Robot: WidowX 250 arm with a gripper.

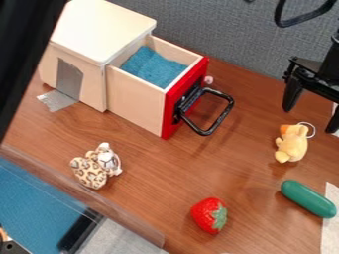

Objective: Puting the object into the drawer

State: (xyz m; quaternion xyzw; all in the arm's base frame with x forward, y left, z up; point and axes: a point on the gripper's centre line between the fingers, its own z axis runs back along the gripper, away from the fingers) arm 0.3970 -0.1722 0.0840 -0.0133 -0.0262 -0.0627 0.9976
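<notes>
Gripper at right edge, your fingers spread wide, nothing between them. Task leaves object unnamed; yellow plush duck, on table near gripper, looks likeliest. Should handle light, soft, squashy, hard to break. Grip around belly; skip thin white ring, since duck could swing from it. Drawer stands open, blue cloth inside.
</notes>
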